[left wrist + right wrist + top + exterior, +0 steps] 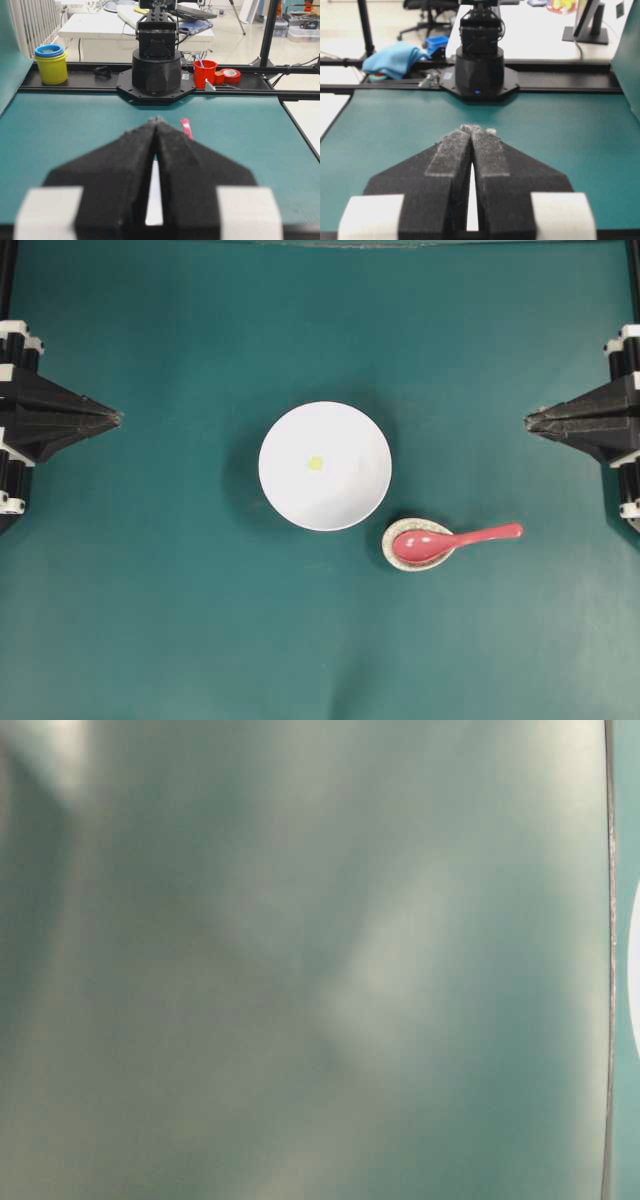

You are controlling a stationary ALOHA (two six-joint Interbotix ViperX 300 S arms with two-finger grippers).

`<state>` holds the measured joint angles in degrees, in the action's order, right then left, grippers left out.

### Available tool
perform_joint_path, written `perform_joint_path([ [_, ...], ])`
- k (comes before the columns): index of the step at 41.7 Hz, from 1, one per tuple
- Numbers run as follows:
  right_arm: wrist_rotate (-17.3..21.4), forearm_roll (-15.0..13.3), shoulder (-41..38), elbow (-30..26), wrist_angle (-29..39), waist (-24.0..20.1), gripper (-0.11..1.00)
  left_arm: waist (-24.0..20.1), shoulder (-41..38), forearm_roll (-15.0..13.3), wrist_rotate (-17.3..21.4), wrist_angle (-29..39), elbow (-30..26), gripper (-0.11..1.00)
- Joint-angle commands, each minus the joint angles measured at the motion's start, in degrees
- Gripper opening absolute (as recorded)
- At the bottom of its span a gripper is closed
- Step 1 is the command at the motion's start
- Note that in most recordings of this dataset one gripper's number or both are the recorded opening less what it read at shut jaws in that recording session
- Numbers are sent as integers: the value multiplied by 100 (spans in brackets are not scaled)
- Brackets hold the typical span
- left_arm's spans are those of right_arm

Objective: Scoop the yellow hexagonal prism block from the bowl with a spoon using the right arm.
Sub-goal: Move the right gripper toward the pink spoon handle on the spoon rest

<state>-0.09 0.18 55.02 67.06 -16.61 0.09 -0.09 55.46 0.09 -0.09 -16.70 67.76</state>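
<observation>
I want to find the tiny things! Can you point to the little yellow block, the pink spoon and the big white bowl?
yellow block (316,463): overhead view, its top face.
pink spoon (420,545): overhead view, inside its scoop.
white bowl (352,430): overhead view, bare inner wall.

Overhead view: straight down on the green table (150,620), both arms at its side edges. Table-level view: close, blurred, showing little. Each wrist view looks forward along its closed jaws, across the shared table, toward the opposite arm's base.
</observation>
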Motion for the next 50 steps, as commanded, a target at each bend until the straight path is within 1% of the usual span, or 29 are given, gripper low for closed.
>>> perform_joint_path([
  [1, -35, -9, -35, -132, 0, 35, -1, 0, 35, 79, 44, 316, -149, 0],
  [2, -35, -9, -70, -229, 167, 35, 0, -9, 105, 70, 35, 510, -158, 0],
  [9, -26, 0, -211, -422, 563, 35, 0, -9, 220, 79, 26, 510, -193, 0],
  [19, -44, 0, -413, -501, 580, 44, 0, -9, 316, 70, 26, 510, -211, 0],
  [30, -79, -18, -448, -501, 615, 35, 1, -9, 316, 79, 26, 510, -211, 0],
  [32, -79, -18, -448, -501, 633, 44, 5, -9, 316, 70, 26, 510, -211, 0],
  [33, -79, -18, -448, -501, 659, 35, 8, -9, 316, 70, 26, 510, -211, 0],
  [38, 0, 9, -492, -492, 853, 35, 34, 0, 316, 70, 26, 510, -211, 0],
  [42, 141, 149, -677, -475, 1028, 35, 48, 0, 316, 79, 26, 510, -211, 0],
  [45, 272, 211, -870, -448, 1116, 26, 53, 0, 308, 70, 26, 510, -211, 0],
  [50, 378, 211, -1257, -404, 1178, -9, 52, -9, 308, 70, 35, 510, -202, 0],
])
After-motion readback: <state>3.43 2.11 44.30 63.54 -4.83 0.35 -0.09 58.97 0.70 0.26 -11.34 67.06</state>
